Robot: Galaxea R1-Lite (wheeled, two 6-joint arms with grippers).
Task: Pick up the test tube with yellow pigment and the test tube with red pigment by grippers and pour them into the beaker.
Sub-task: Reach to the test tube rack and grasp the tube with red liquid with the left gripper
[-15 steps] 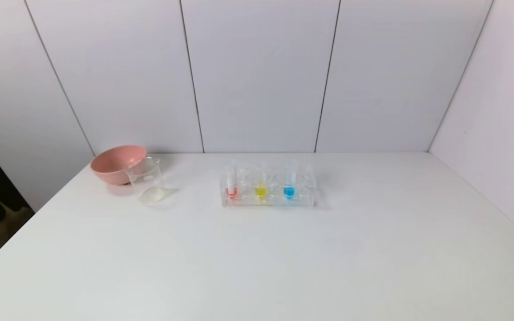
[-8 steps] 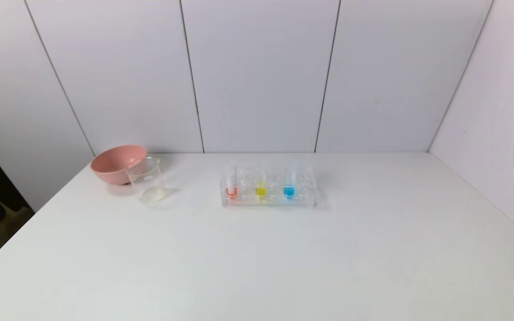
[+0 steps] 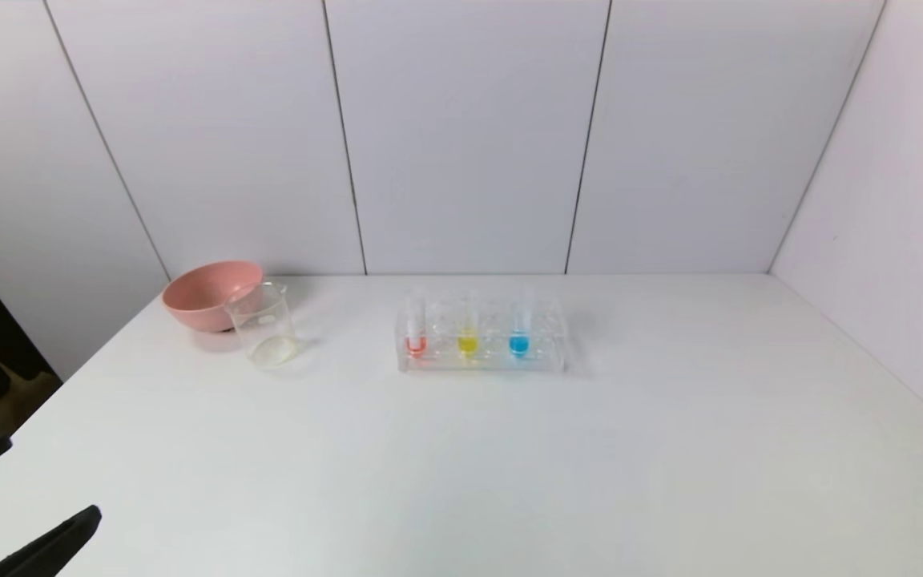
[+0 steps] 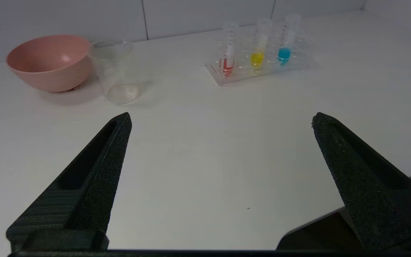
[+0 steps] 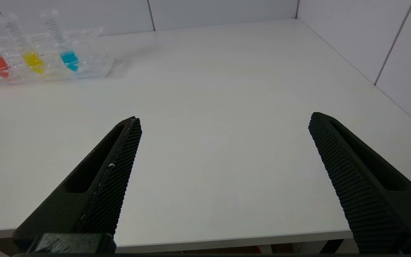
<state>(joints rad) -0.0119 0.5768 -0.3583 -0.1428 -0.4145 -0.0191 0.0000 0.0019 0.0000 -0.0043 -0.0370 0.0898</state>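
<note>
Only wrist views show right gripper [image 5: 223,117] spread wide.

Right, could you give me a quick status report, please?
Left gripper open, empty, at near table edge; right gripper likewise. Red tube and yellow tube upright in rack; beaker apart. Nothing in the way.

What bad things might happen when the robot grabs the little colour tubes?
1. The yellow tube stands close between the red tube and the blue tube, so the open left gripper might bump a neighbour.
2. The clear rack looks light and might lift along.
3. The beaker stands right against the pink bowl, so pouring could miss.
</note>
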